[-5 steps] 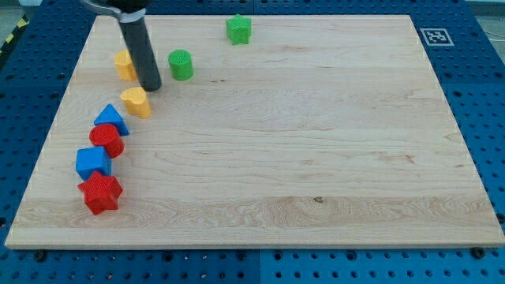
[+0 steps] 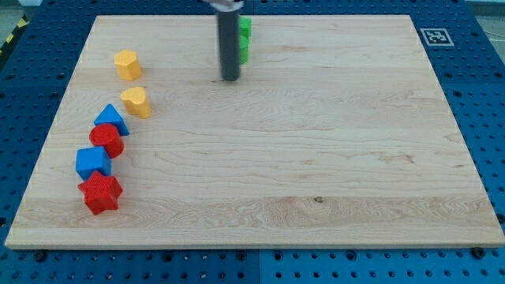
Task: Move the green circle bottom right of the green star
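Observation:
My tip (image 2: 230, 78) rests on the wooden board (image 2: 316, 158) near the view's top, left of centre. The rod hides most of two green blocks just right of it. The green star (image 2: 246, 26) shows as a sliver near the board's top edge. The green circle (image 2: 245, 53) shows as a sliver directly below the star, touching or nearly touching it. My tip is just left of and slightly below the green circle.
At the view's left are two yellow blocks (image 2: 126, 64) (image 2: 136, 102), a blue triangle (image 2: 111, 118), a red circle (image 2: 106, 140), a blue block (image 2: 93, 162) and a red star (image 2: 100, 193). A black-and-white marker (image 2: 432, 36) sits at the board's top right corner.
My tip has moved right from beside the yellow blocks. The green circle has been pushed right and up, from left of the star to just below it.

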